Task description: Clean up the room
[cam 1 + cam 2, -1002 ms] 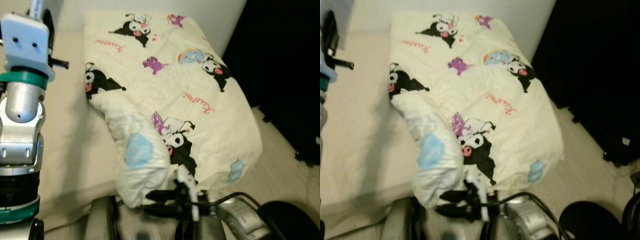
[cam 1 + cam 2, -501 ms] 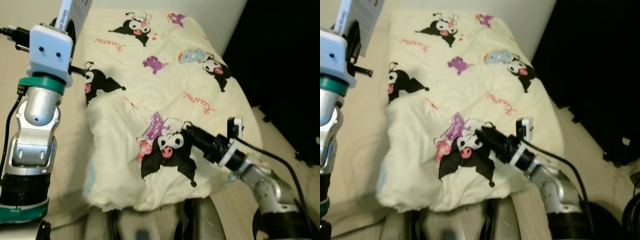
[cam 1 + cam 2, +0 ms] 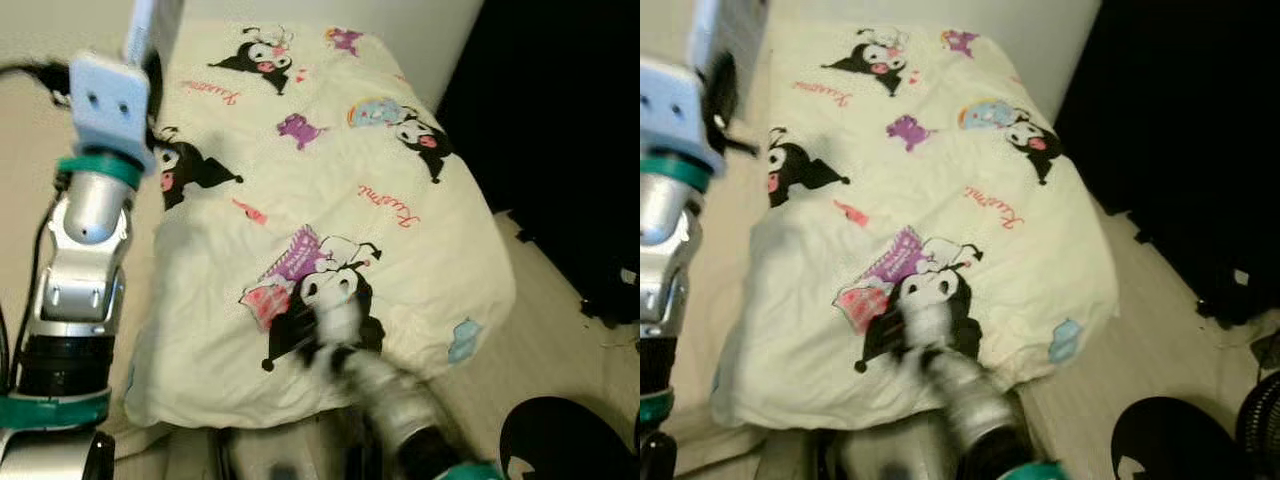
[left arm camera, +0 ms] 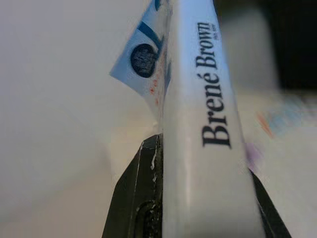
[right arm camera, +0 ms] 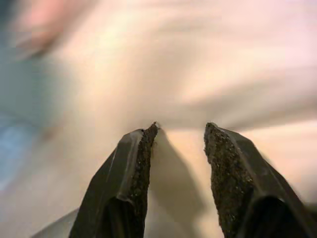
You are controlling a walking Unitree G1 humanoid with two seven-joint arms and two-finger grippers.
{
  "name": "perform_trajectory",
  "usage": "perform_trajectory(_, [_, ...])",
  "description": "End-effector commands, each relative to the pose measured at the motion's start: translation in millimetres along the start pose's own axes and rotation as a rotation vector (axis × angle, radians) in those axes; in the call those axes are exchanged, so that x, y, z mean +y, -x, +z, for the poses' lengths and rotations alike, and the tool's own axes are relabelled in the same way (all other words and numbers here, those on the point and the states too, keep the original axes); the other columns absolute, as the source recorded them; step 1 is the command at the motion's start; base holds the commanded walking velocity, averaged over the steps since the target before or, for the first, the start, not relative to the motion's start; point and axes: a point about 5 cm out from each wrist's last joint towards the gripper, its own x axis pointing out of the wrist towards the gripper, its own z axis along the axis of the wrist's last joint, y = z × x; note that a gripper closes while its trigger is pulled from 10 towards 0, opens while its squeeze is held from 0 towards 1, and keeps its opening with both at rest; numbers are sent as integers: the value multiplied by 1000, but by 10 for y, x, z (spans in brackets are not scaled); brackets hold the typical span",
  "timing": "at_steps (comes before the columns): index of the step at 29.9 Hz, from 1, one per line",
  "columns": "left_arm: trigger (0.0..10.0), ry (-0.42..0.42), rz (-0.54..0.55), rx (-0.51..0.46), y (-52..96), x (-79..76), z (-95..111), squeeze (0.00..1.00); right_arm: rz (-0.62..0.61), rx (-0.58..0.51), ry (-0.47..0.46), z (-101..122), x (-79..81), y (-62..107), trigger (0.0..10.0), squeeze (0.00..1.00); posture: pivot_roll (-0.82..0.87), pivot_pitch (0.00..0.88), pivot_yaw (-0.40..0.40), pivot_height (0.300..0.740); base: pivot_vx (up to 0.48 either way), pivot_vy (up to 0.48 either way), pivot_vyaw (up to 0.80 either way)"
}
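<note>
Moved: right arm moved left and nearer over the blanket since half a second ago, now a blurred streak at 6 o'clock of your head view; folded-over corner from a second ago is flat.
Blanket: cream, cartoon print, spread over the bed, near edge hanging at 6 o'clock, far end at 12.
Right gripper: jaws a narrow gap apart, nothing between them, tips just above pale fabric. You can place it in the head views, though blurred.
Left gripper: raised at 10 o'clock of the scene, clamped on a white book.
Book: spine reads "Brené Brown", held upright, loose blue-and-white cover flap beside it.
Left arm: silver, green band at the wrist, over the bed's bare left side.
Floor: pale, at 4 o'clock.
</note>
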Motion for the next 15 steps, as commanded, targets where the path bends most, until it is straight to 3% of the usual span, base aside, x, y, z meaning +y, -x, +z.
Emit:
perform_trajectory(1, [10000,-40,-72,72,76,-60,-175,0,100,48,-26,-118,63,98,10000,0,106,123,5,585,0,0,0])
perform_trajectory(2, [10000,-100,-163,124,161,-143,-303,0,134,57,-22,-141,59,220,10000,0,105,124,4,585,0,0,0])
perform_trajectory(3, [10000,-100,-163,124,161,-143,-303,0,134,57,-22,-141,59,220,10000,0,105,124,4,585,0,0,0])
perform_trajectory(6, [10000,-250,-470,284,584,-345,-691,0,-71,43,11,-94,-373,804,10000,0,88,131,7,585,0,0,0])
perform_trajectory(7, [10000,-250,-470,284,584,-345,-691,0,-71,43,11,-94,-373,804,10000,0,88,131,7,585,0,0,0])
perform_trajectory(8, [10000,-279,-584,326,778,-399,-788,0,-159,17,24,-33,-517,965,10000,0,83,137,9,585,0,0,0])
perform_trajectory(9, [10000,-284,-709,364,998,-452,-857,0,-280,-47,9,92,-701,1132,10000,0,83,137,9,585,0,0,0])
perform_trajectory(10, [10000,-284,-709,364,998,-452,-857,0,-280,-47,9,92,-701,1132,10000,0,83,137,9,585,0,0,0])
perform_trajectory(12, [10000,-213,-906,420,1335,-543,-884,0,-460,-190,-17,337,-953,1387,10000,0,83,137,9,585,0,0,0])
perform_trajectory(13, [10000,-213,-906,420,1335,-543,-884,0,-460,-190,-17,337,-953,1387,10000,0,83,137,9,585,0,0,0])
perform_trajectory(14, [10000,-154,-994,473,1513,-584,-890,0,-571,-277,-42,472,-1087,1529,10000,0,82,142,16,585,0,0,0])
perform_trajectory(15, [10000,-154,-994,473,1513,-584,-890,0,-571,-277,-42,472,-1087,1529,10000,0,82,142,16,585,0,0,0])
